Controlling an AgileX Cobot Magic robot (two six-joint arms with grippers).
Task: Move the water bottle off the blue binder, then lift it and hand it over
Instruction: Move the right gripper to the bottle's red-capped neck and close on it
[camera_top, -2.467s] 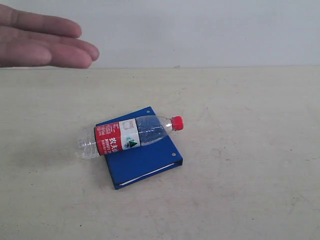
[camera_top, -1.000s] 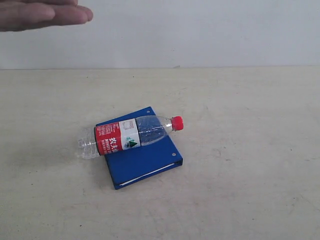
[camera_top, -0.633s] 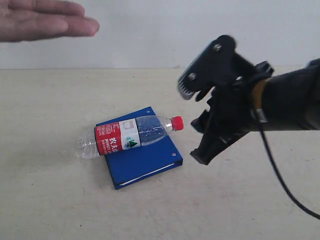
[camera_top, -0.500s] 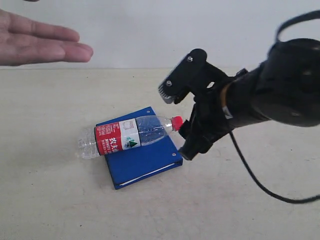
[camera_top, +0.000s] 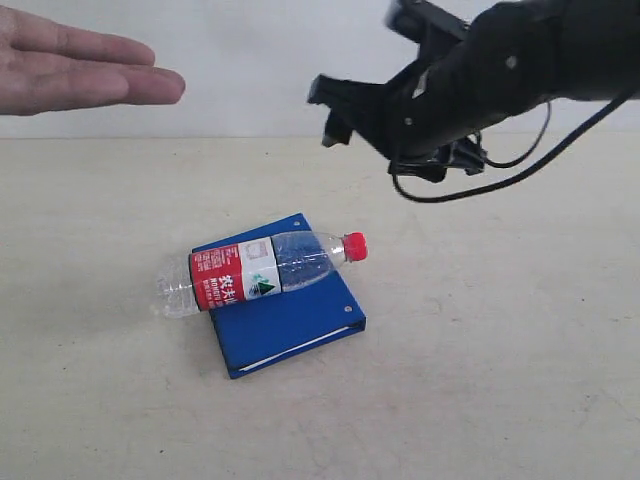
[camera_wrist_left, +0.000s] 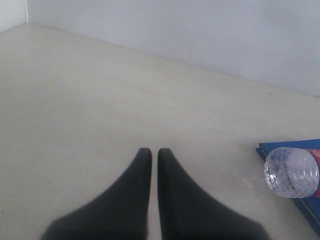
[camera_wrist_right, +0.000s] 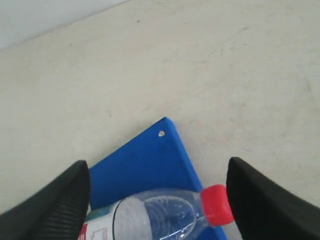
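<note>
A pale beige desk (camera_top: 500, 400) fills the scene, backed by a plain white wall (camera_top: 250, 60), with wide bare room on every side of the things at its middle. The black right arm (camera_top: 510, 60) reaches in from the upper right, hanging above the desk; its outline is blurred and its far end is cut off by the frame. In the right wrist view the right pincer (camera_wrist_right: 157, 162) is spread wide, released, gripping and touching nothing, its two fingers framing the bottle's neck and the binder's corner below. A person's open hand (camera_top: 80, 75), fingers flat, enters at the upper left, cut off at the wrist. The blue binder (camera_top: 290, 320) lies flat near the desk's middle. The water bottle (camera_top: 260, 268) lies on its side across it, clear base overhanging the binder's left edge, red cap (camera_top: 354, 246) pointing right. The left pincer (camera_wrist_left: 154, 151) hovers over bare desk near the bottle's base, clenched to a thin slit, holding nothing. One silver rivet (camera_wrist_right: 161, 133) shows at the binder's far corner
</note>
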